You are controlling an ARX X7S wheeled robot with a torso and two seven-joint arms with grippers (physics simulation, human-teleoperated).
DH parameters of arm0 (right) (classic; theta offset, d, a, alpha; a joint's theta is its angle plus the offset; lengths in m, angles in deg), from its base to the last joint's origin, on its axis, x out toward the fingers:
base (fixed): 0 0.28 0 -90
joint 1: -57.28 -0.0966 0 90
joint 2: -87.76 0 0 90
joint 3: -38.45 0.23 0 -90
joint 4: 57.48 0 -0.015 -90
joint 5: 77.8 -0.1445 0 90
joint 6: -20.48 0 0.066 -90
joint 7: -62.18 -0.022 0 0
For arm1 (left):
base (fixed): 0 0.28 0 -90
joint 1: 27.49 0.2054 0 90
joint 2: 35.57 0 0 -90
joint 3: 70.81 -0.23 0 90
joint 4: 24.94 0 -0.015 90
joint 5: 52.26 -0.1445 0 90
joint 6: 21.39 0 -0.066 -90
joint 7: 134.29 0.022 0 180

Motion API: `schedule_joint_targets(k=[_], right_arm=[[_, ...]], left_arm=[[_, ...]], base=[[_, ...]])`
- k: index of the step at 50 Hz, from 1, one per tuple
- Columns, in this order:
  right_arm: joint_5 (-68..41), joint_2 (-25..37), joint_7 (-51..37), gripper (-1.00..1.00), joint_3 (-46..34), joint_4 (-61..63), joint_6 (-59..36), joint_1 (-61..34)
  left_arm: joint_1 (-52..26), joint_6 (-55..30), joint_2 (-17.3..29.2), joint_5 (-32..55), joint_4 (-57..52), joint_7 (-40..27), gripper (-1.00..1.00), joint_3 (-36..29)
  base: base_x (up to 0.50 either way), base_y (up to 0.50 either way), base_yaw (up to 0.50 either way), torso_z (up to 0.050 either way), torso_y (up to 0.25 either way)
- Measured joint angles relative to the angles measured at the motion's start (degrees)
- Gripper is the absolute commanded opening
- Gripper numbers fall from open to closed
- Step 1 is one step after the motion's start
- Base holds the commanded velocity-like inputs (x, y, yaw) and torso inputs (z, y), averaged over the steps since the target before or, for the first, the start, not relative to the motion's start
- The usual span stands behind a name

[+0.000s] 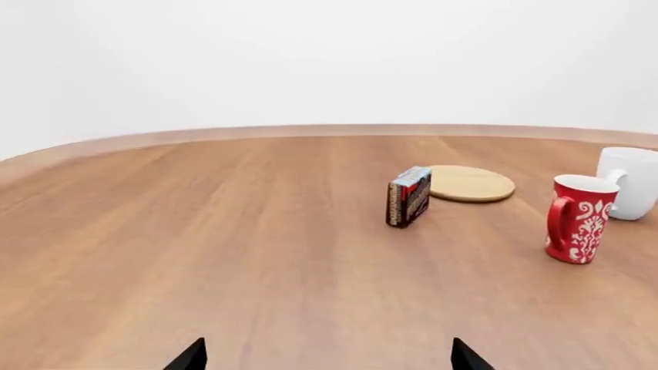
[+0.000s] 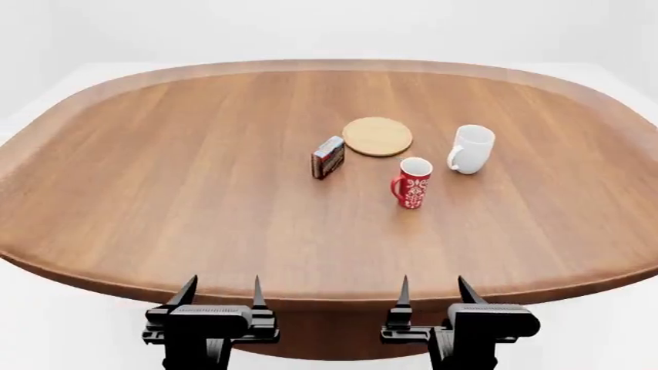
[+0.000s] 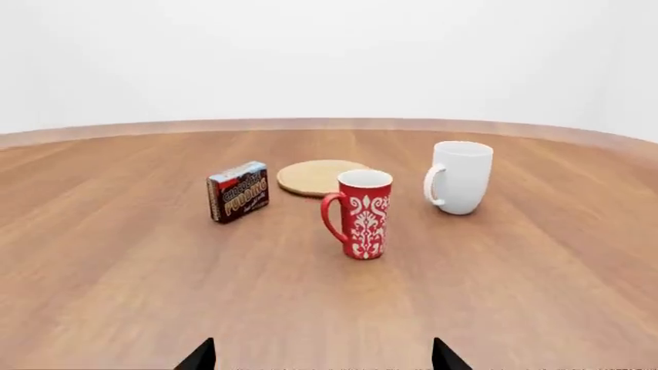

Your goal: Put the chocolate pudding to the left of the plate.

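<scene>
Nearest the head cam you've got both grippers parked off the near table edge. Left gripper (image 2: 220,290) has its fingers spread wide, nothing between them. Right gripper (image 2: 432,289) same: wide apart, empty. In each wrist view only two dark fingertips (image 1: 189,357) poke into frame, well apart, w/ bare wood between them; same for the right pair (image 3: 199,356).

Table (image 2: 154,193) is a big rounded wooden top w/ a raised rim.

Chocolate pudding (image 2: 328,156) stands upright on the table, roughly center, well away from both grippers. It's a small carton, dark brown/red sides, blue-white-red printed face; lettering reads in the right wrist view (image 3: 239,191). In the left wrist view you see it edge-on (image 1: 408,196).

Plate (image 2: 377,136) is a flat round tan wooden disc, lying flat, just beyond and to the right of the pudding in head view. Pudding sits at the plate's near-left edge, very close; can't tell if there's a gap or contact. Plate also shows behind the carton in both wrist views (image 1: 470,183) (image 3: 311,176).

Red patterned mug (image 2: 412,183) stands upright, nearer to you than the plate, right of the pudding, apart from both. Handle faces left in head view.

White mug (image 2: 472,149) stands upright right of the plate, apart from it, beyond and to the right of the red mug. Handle also faces left.
</scene>
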Motion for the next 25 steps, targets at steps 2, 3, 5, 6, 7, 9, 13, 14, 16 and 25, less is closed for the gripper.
schedule_joint_targets(k=[2, 3, 5, 6, 7, 9, 13, 14, 16, 25], right_arm=[[-0.18, 0.16, -0.22, 1.00, -0.20, -0.06, 0.00, -0.04], [-0.27, 0.24, -0.32, 1.00, -0.30, -0.09, 0.00, -0.06], [-0.45, 0.39, -0.53, 1.00, -0.49, -0.12, -0.01, -0.09], [-0.53, 0.47, -0.63, 1.00, -0.58, -0.12, -0.02, -0.10], [-0.61, 0.54, -0.73, 1.00, -0.67, -0.11, -0.03, -0.10], [-0.77, 0.69, -0.93, 1.00, -0.85, -0.09, -0.06, -0.10], [-1.07, 0.97, -1.29, 1.00, -1.19, -0.06, -0.11, -0.12], [-1.14, 1.03, -1.37, 1.00, -1.27, -0.05, -0.13, -0.12], [-1.28, 1.16, -1.54, 1.00, -1.43, -0.05, -0.15, -0.14], [-1.86, 1.75, -2.28, 1.00, -2.16, -0.18, -0.10, -0.26]], left_arm=[[0.00, 0.01, 0.18, 0.17, -0.04, -0.20, 1.00, -0.20], [0.00, 0.02, 0.27, 0.26, -0.05, -0.29, 1.00, -0.30], [-0.01, 0.06, 0.43, 0.42, -0.04, -0.47, 1.00, -0.48], [-0.02, 0.08, 0.51, 0.50, -0.02, -0.56, 1.00, -0.57], [-0.02, 0.11, 0.59, 0.59, -0.01, -0.64, 1.00, -0.66], [-0.04, 0.17, 0.74, 0.74, 0.03, -0.81, 1.00, -0.83], [-0.06, 0.30, 1.02, 1.02, 0.09, -1.15, 1.00, -1.15], [-0.06, 0.33, 1.09, 1.08, 0.09, -1.23, 1.00, -1.23], [-0.05, 0.38, 1.22, 1.21, 0.08, -1.39, 1.00, -1.39], [-0.05, 0.57, 1.82, 1.79, 0.06, -2.11, 1.00, -2.10]], base=[[0.00, 0.50, 0.00, 0.000, 0.000], [0.00, 0.50, 0.00, 0.000, 0.000], [0.00, 0.50, 0.00, 0.000, 0.000], [0.00, 0.50, 0.00, 0.000, 0.000], [0.00, 0.50, 0.00, 0.000, 0.000], [0.00, 0.50, 0.00, 0.000, 0.000], [0.00, 0.50, 0.00, 0.000, 0.000], [0.00, 0.50, 0.00, 0.000, 0.000], [0.00, 0.50, 0.00, 0.000, 0.000], [0.00, 0.50, 0.00, 0.000, 0.000]])
